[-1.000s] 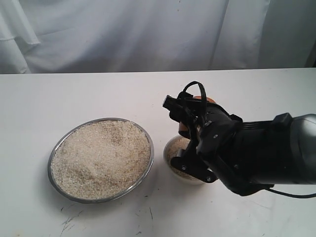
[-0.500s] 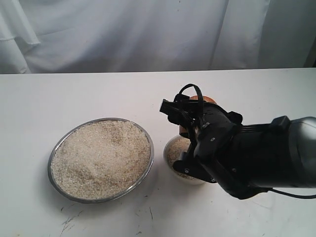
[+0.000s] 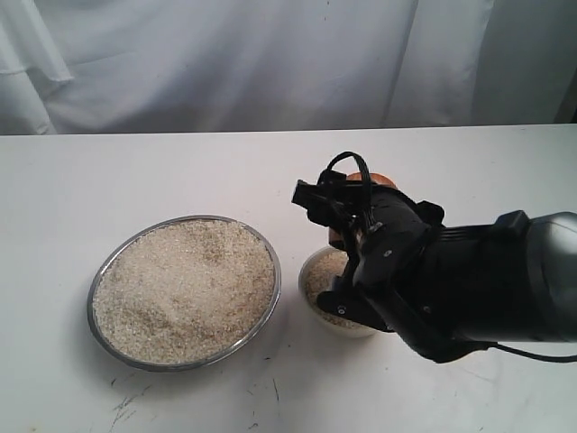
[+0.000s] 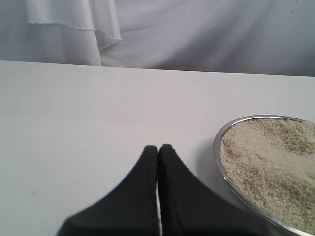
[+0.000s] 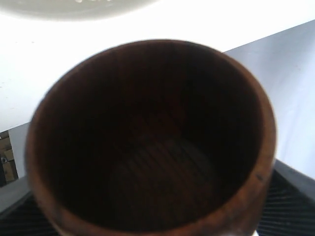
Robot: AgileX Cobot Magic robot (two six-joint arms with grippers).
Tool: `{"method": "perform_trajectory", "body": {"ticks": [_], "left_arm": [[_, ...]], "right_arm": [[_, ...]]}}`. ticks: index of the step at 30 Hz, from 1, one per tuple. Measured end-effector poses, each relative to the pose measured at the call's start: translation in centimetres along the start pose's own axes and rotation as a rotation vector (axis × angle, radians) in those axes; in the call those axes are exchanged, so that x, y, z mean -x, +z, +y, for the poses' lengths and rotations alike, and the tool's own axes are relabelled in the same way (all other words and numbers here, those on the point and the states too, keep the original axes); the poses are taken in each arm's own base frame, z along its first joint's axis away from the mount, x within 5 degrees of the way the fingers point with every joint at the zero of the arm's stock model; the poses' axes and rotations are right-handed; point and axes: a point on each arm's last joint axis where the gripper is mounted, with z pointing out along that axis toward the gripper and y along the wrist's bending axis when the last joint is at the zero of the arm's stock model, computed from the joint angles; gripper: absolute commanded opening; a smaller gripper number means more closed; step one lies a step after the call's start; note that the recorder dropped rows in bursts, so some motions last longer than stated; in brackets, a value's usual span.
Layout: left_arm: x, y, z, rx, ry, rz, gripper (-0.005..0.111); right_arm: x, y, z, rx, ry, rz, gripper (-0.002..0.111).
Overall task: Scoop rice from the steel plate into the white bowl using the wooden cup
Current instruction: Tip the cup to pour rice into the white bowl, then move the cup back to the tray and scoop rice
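One plate (image 3: 91, 305) — one bowl (image 3: 304, 274) — one cup (image 5: 147, 147)

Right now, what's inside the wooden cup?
Nothing I can see: the cup shows bare dark walls and a ridged bottom, with no grains. Part of the inner wall is too dark to check.

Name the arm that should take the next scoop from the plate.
Right. The right gripper holds the empty cup by the bowl; the left gripper is shut on nothing beside the plate.
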Motion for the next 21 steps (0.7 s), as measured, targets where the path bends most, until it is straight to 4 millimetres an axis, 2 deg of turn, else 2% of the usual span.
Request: {"method": "perform_trajectory", "body": {"ticks": [4,8,13,17,21], "left_arm": [[0.0,0.0,0.0,0.0,0.0,0.0,0.0],[0.0,0.0,0.0,0.0,0.0,0.0,0.0],[0.0,0.0,0.0,0.0,0.0,0.0,0.0],[0.0,0.0,0.0,0.0,0.0,0.0,0.0],[0.0,0.0,0.0,0.0,0.0,0.0,0.0]], "right_arm": [[-0.2,0.1,-0.4,-0.016,0.144,-0.011,0.0],[-0.8,0.7,-1.1,-0.054,0.41,-0.081,0.0],[-1.9,1.2,-2.9,-0.124,0.623,-0.205,0.0],[-1.4,2.0,-4.9,-0.153,0.717,-0.327,0.0],[-0.1,4.0,-6.6,-0.153,0.728,-0.376,0.0]]}}
